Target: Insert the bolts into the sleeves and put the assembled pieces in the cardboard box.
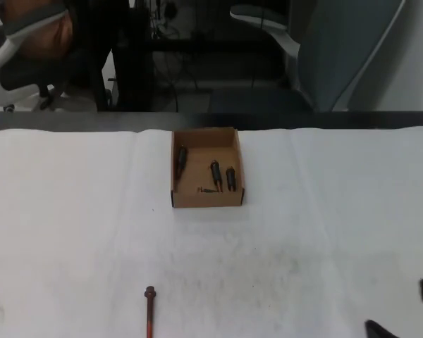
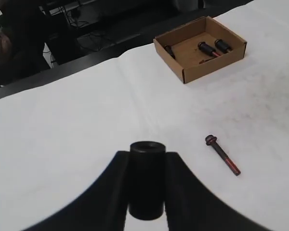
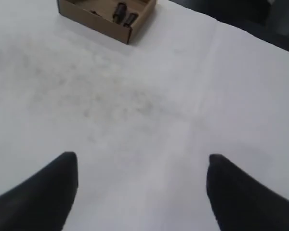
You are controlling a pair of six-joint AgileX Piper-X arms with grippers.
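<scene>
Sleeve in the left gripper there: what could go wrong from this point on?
1. The sleeve, gripped by its sides in the shut left gripper, might tilt or slip once a bolt is pushed in.
2. The bolt lies flat on the white cloth; the open right gripper could fumble so thin a piece or snag the cloth.
3. The cardboard box looks light; a drop-off could nudge it.

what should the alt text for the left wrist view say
The left gripper holds a black sleeve upright. On the white bench beyond lies a loose bolt, and farther off a cardboard box holds assembled pieces.
</scene>
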